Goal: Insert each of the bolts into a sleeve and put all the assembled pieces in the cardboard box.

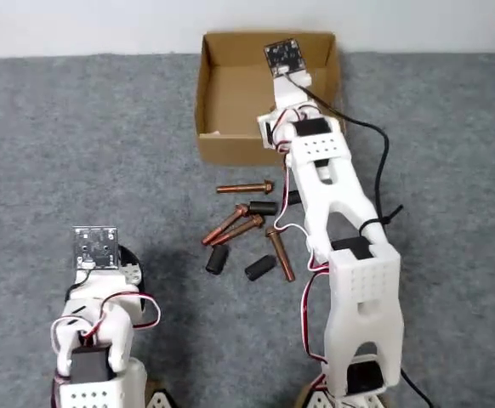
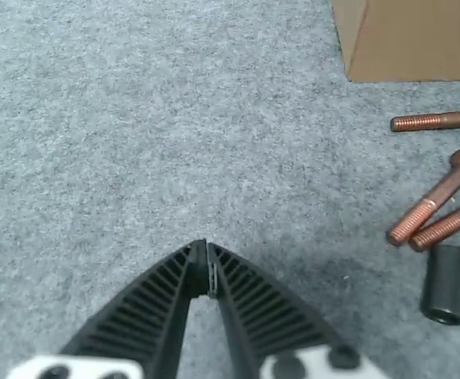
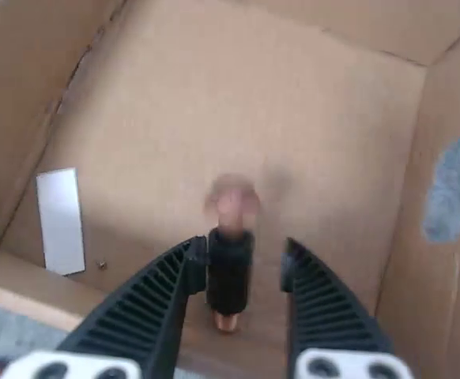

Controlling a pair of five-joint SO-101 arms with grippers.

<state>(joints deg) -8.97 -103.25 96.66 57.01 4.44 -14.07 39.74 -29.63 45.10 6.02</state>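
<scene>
You are at the drop-off step for one assembled piece. Your right gripper (image 3: 242,249) hangs over the inside of the open brown cardboard box (image 1: 203,93), which sits at the far middle of the grey carpeted table (image 1: 77,127). Its jaws stand moderately wide. Between them is a copper bolt wearing a black cylindrical sleeve (image 3: 228,272). The piece lies against one finger, with a clear gap to the other, so I judge the grip is released rather than clamped.

The piece's long axis runs roughly along the fingers. Its blurred head end leads into the box and its bare copper tip points back toward the wrist.

Your left gripper (image 2: 206,260) is pinched closed on nothing, low over bare table at the near left.

Once this piece lies in the box, the next move calls for a return to the loose parts just near of it:
- Four copper bolts, one lying left to right (image 1: 244,187), two side by side on a slant (image 1: 230,226), and one angled near to far (image 1: 280,253).
- Four short black sleeves (image 1: 217,259) that I can make out among the bolts.

Each bolt will need its shank lined up with a sleeve's bore.
</scene>
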